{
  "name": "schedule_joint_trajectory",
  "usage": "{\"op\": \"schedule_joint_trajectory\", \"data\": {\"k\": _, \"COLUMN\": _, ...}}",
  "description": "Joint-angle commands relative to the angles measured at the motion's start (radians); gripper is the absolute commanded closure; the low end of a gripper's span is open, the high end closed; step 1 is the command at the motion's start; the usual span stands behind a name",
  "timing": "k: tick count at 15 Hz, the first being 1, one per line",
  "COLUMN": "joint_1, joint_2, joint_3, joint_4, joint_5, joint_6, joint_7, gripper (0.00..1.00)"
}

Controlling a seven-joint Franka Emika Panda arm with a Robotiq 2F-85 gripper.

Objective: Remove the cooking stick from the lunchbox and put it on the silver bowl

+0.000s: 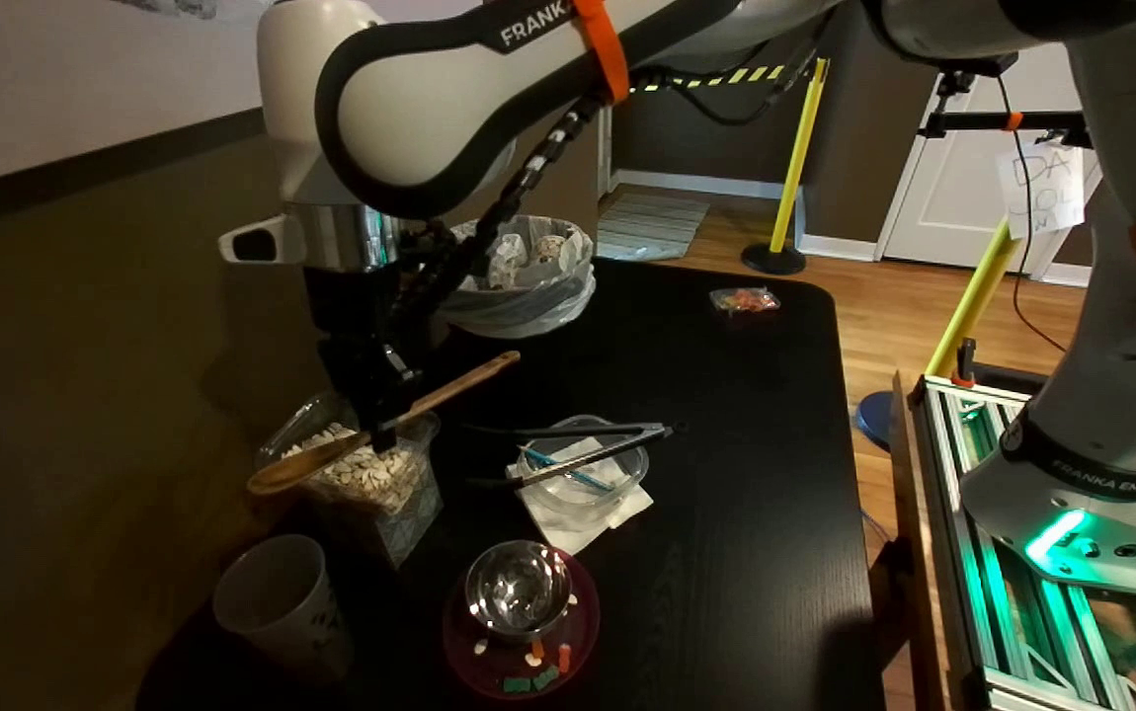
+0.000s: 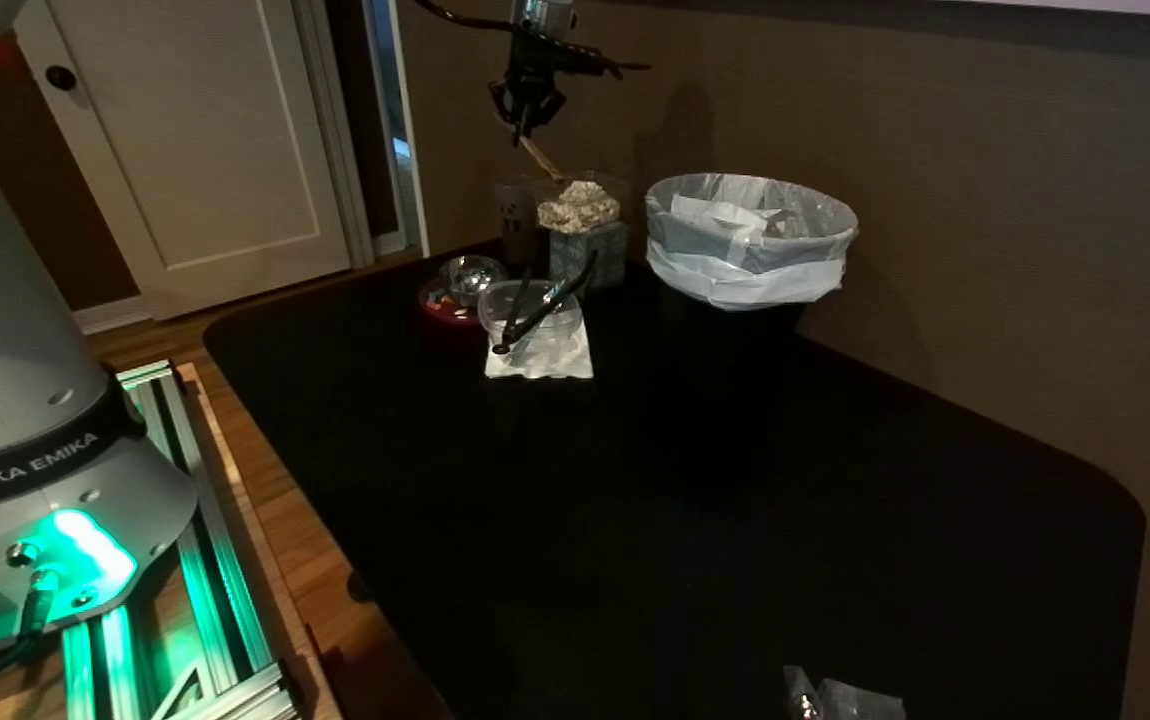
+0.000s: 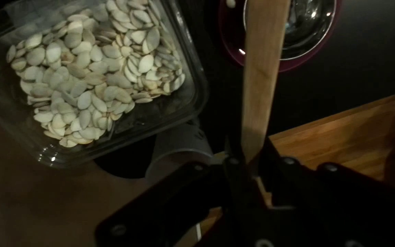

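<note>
The cooking stick is a wooden spoon (image 1: 329,451). My gripper (image 1: 383,432) is shut on it near mid-length in an exterior view. The spoon is raised above the clear box (image 1: 418,509) of pale seeds, probably the lunchbox. In an exterior view the gripper (image 2: 527,132) and spoon (image 2: 542,160) are above the seed box (image 2: 590,250). In the wrist view the gripper (image 3: 250,154) pinches the spoon (image 3: 262,72), with the box (image 3: 202,91) at upper left. The silver bowl (image 1: 519,590) sits on a dark red plate, apart from the spoon; it also shows in the wrist view (image 3: 309,32).
Black tongs (image 1: 578,462) lie across a clear tub (image 1: 632,474) on a paper napkin (image 1: 583,533). A cup (image 1: 272,592) stands near the seed box. A bin with a white bag (image 2: 745,285) is by the wall. Small bits lie on the plate (image 1: 474,673).
</note>
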Motion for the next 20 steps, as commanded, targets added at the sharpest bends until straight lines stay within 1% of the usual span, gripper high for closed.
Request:
{"op": "schedule_joint_trajectory", "data": {"k": 1, "joint_1": -0.017, "joint_2": -0.114, "joint_3": 0.003, "joint_4": -0.208, "joint_5": 0.104, "joint_6": 0.086, "joint_7": 0.018, "gripper": 0.96}}
{"op": "schedule_joint_trajectory", "data": {"k": 4, "joint_1": -0.008, "joint_2": -0.159, "joint_3": 0.011, "joint_4": -0.333, "joint_5": 0.174, "joint_6": 0.160, "joint_7": 0.039, "gripper": 0.96}}
{"op": "schedule_joint_trajectory", "data": {"k": 7, "joint_1": -0.021, "joint_2": -0.203, "joint_3": 0.044, "joint_4": -0.446, "joint_5": 0.239, "joint_6": 0.211, "joint_7": -0.021, "gripper": 0.96}}
{"op": "schedule_joint_trajectory", "data": {"k": 9, "joint_1": -0.029, "joint_2": -0.225, "joint_3": 0.043, "joint_4": -0.494, "joint_5": 0.248, "joint_6": 0.216, "joint_7": -0.053, "gripper": 0.96}}
{"op": "schedule_joint_trajectory", "data": {"k": 11, "joint_1": -0.031, "joint_2": -0.232, "joint_3": 0.022, "joint_4": -0.518, "joint_5": 0.227, "joint_6": 0.196, "joint_7": -0.069, "gripper": 0.96}}
{"op": "schedule_joint_trajectory", "data": {"k": 13, "joint_1": -0.022, "joint_2": -0.235, "joint_3": -0.022, "joint_4": -0.545, "joint_5": 0.173, "joint_6": 0.222, "joint_7": -0.051, "gripper": 0.96}}
{"op": "schedule_joint_trajectory", "data": {"k": 15, "joint_1": -0.027, "joint_2": -0.236, "joint_3": -0.048, "joint_4": -0.565, "joint_5": 0.160, "joint_6": 0.242, "joint_7": -0.048, "gripper": 0.96}}
{"op": "schedule_joint_trajectory", "data": {"k": 17, "joint_1": -0.040, "joint_2": -0.223, "joint_3": -0.059, "joint_4": -0.576, "joint_5": 0.175, "joint_6": 0.260, "joint_7": -0.041, "gripper": 0.96}}
{"op": "schedule_joint_trajectory", "data": {"k": 20, "joint_1": -0.067, "joint_2": -0.194, "joint_3": -0.044, "joint_4": -0.578, "joint_5": 0.237, "joint_6": 0.244, "joint_7": -0.063, "gripper": 0.96}}
